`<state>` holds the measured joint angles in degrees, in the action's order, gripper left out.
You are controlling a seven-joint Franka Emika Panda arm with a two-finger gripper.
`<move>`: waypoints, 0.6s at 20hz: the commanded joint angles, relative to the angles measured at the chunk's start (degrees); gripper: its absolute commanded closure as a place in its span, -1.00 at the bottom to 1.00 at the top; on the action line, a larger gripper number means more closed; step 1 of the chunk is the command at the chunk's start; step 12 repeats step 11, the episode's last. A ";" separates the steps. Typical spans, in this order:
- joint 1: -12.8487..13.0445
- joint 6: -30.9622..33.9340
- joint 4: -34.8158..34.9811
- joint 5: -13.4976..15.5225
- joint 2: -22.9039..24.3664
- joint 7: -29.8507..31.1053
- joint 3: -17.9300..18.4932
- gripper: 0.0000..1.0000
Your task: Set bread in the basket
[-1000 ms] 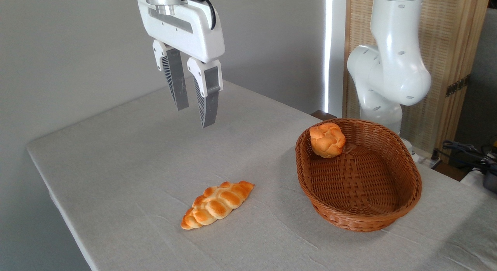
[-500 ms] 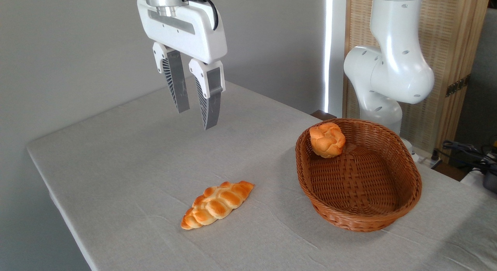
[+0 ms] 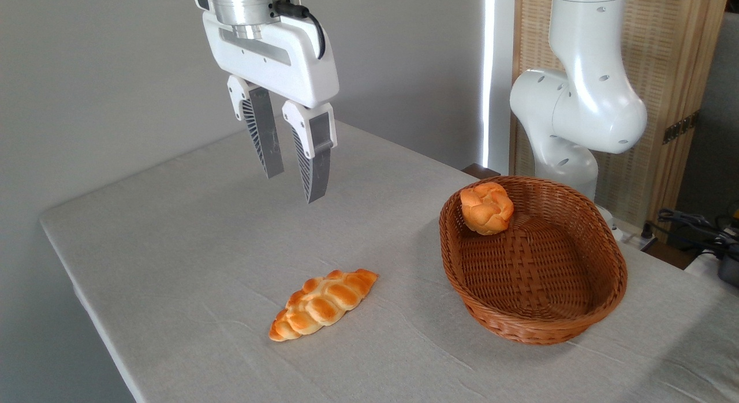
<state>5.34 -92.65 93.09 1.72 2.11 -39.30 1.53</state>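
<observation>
On the grey cloth of the table [image 3: 190, 230], seen from the single fixed camera, one bread [image 3: 486, 207] is a small round knotted bun that already lies inside the basket [image 3: 600, 310], leaning against the inner slope of the far-left wall just below the rim. The basket sits on the right half of the table, and nothing else shows inside it.

High above the back-left of the table hangs the gripper [image 3: 293, 181], well apart from both the bun and the basket. Its two ribbed fingers [image 3: 263, 138] point down with a wide gap between them, and they hold nothing. The white arm [image 3: 583, 103] rises behind the basket.

A longer braided loaf [image 3: 323, 303] lies on the cloth near the front edge, to the left of the basket and clear of it.

Judging by its look, the bun is light and probably soft, with a glossy top that could slip under hard pads. If it needed handling, the surest hold would be across its middle, on the paler sides below the knots, with a gentle squeeze. As things lie, the bun seems placed but the task looks unfinished, with the braided loaf still outside the basket.
</observation>
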 commanded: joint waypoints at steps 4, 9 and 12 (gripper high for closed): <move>-1.57 -0.16 -0.72 0.83 -0.71 -0.16 -1.97 -1.00; -1.57 0.01 -0.80 0.74 -0.62 -1.04 -2.67 -1.00; -1.57 0.02 -0.81 0.83 -0.44 -1.13 -2.41 -1.00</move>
